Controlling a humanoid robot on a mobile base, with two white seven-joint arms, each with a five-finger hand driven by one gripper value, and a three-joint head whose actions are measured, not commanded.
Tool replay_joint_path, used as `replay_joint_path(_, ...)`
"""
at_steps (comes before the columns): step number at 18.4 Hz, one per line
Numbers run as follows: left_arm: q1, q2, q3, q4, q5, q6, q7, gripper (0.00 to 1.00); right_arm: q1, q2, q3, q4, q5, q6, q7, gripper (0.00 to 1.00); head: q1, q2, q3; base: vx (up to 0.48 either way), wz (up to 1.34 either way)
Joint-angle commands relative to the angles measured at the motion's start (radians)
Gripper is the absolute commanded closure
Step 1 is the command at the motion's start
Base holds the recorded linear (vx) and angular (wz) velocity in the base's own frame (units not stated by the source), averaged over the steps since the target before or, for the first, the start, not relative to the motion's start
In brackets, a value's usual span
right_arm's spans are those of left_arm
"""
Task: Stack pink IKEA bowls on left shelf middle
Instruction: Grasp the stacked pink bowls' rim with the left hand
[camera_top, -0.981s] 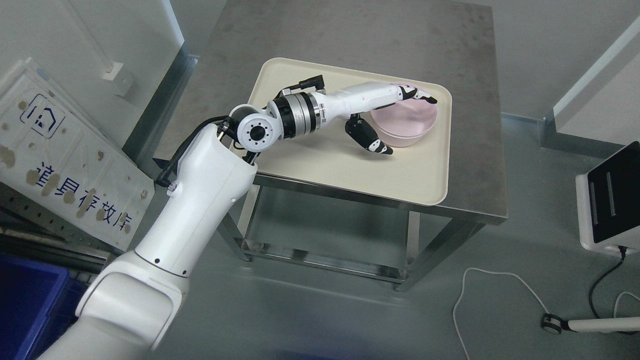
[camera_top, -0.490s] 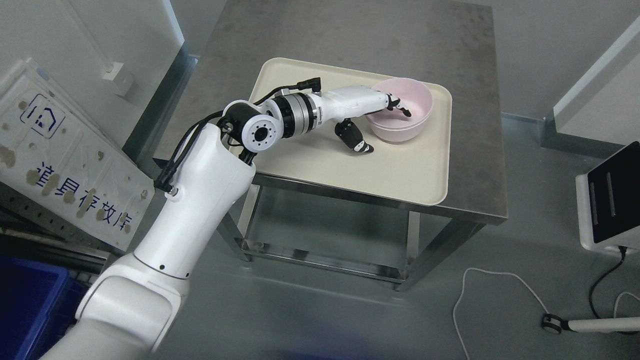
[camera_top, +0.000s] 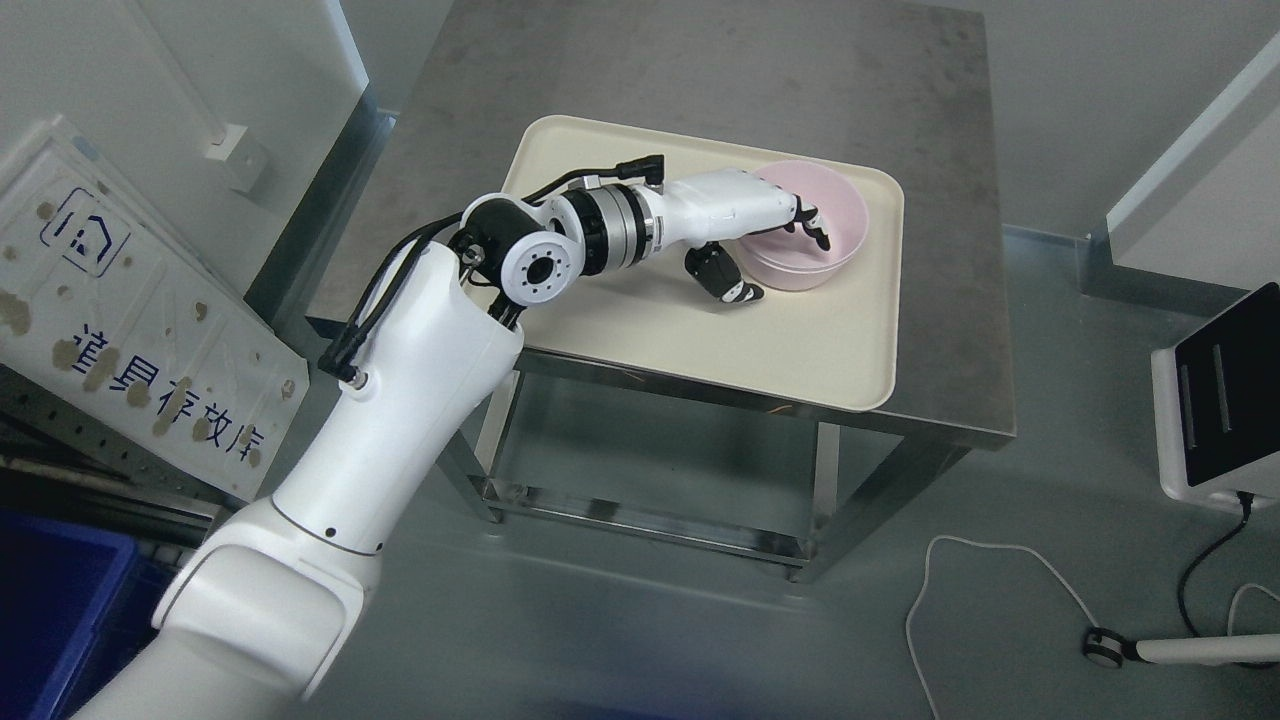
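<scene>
A pink bowl (camera_top: 830, 250) stands at the far right of a cream tray (camera_top: 700, 330) on a steel table. My left hand (camera_top: 775, 255) grips the bowl's near left rim: the fingers (camera_top: 812, 226) curl down inside the bowl and the thumb (camera_top: 728, 282) presses outside, below the wall. The bowl looks tipped slightly toward the hand. The left arm reaches in from the lower left across the tray. The right arm does not show.
The steel table (camera_top: 940, 140) has bare top around the tray and an open frame below. A white sign board (camera_top: 130, 330) leans at the left, above a blue bin (camera_top: 50, 600). A screen stand (camera_top: 1220, 400) and floor cables (camera_top: 1000, 560) lie at the right.
The hand went from lying flat over the bowl to hooking its fingers inside the rim. The bowl tipped up and shifted slightly; the wrist has since moved a little right.
</scene>
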Motion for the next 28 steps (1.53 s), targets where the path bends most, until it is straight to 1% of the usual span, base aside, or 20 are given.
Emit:
replay_joint_path(1, -0.004, 0.017, -0.072, -0.016, -0.007, -0.006, 0.002, 0.62, 0.000, -0.017, -0.009, 0.000, 0.008, 0.000, 0.000, 0.00, 0.0000, 0.000, 0.000, 0.000, 0.00)
replay_joint_path(3, -0.004, 0.017, -0.072, -0.016, -0.007, -0.011, 0.002, 0.73, 0.000, -0.017, -0.009, 0.000, 0.008, 0.000, 0.000, 0.00, 0.0000, 0.000, 0.000, 0.000, 0.00)
replay_joint_path(5, -0.005, 0.017, -0.072, -0.016, -0.010, -0.014, 0.003, 0.83, 0.000, -0.017, -0.011, 0.000, 0.008, 0.000, 0.000, 0.00, 0.0000, 0.000, 0.000, 0.000, 0.00)
replay_joint_path(7, -0.005, 0.017, -0.068, -0.014, -0.013, -0.043, 0.002, 0.96, 0.000, -0.017, -0.011, 0.000, 0.008, 0.000, 0.000, 0.00, 0.0000, 0.000, 0.000, 0.000, 0.00)
replay_joint_path(8, -0.005, 0.017, -0.058, -0.008, -0.013, -0.057, 0.003, 1.00, 0.000, -0.017, -0.009, 0.000, 0.008, 0.000, 0.000, 0.00, 0.0000, 0.000, 0.000, 0.000, 0.00)
replay_joint_path(10, -0.005, 0.017, -0.016, -0.005, -0.013, -0.060, 0.003, 1.00, 0.000, -0.017, -0.009, 0.000, 0.008, 0.000, 0.000, 0.00, 0.0000, 0.000, 0.000, 0.000, 0.00)
replay_joint_path(12, -0.007, 0.017, 0.078, -0.008, -0.001, -0.072, 0.003, 1.00, 0.000, -0.017, -0.009, 0.000, 0.008, 0.000, 0.001, 0.00, 0.0000, 0.000, 0.000, 0.000, 0.00)
replay_joint_path(13, -0.010, 0.017, 0.137, -0.009, 0.013, -0.101, 0.003, 1.00, 0.000, -0.017, -0.009, 0.000, 0.008, 0.000, 0.000, 0.00, 0.0000, 0.000, 0.000, 0.000, 0.00)
replay_joint_path(15, -0.008, 0.017, 0.265, -0.014, 0.051, -0.207, -0.006, 1.00, 0.000, -0.017, -0.011, 0.000, 0.008, 0.000, 0.001, 0.00, 0.0000, 0.000, 0.000, 0.000, 0.00)
replay_joint_path(17, 0.001, 0.017, 0.371, -0.017, 0.065, -0.285, -0.011, 0.99, 0.000, -0.017, -0.009, 0.000, 0.008, 0.000, 0.000, 0.00, 0.0000, 0.000, 0.000, 0.000, 0.00)
replay_joint_path(18, 0.002, 0.017, 0.405, -0.020, 0.076, -0.313, -0.011, 0.99, 0.000, -0.017, -0.011, 0.000, 0.008, 0.000, 0.000, 0.00, 0.0000, 0.000, 0.000, 0.000, 0.00)
replay_joint_path(21, 0.009, 0.017, 0.452, -0.049, 0.149, -0.361, -0.011, 0.99, 0.000, -0.017, -0.009, 0.000, 0.008, 0.000, 0.000, 0.00, 0.0000, 0.000, 0.000, 0.000, 0.00)
replay_joint_path(25, 0.064, 0.017, 0.475, -0.065, 0.166, -0.442, -0.009, 0.98, 0.000, -0.017, -0.009, 0.000, 0.008, 0.000, 0.000, 0.00, 0.0000, 0.000, 0.000, 0.000, 0.00)
replay_joint_path(28, 0.065, 0.017, 0.520, -0.065, 0.166, -0.445, -0.008, 0.98, 0.000, -0.017, -0.009, 0.000, 0.008, 0.000, 0.000, 0.00, 0.0000, 0.000, 0.000, 0.000, 0.00)
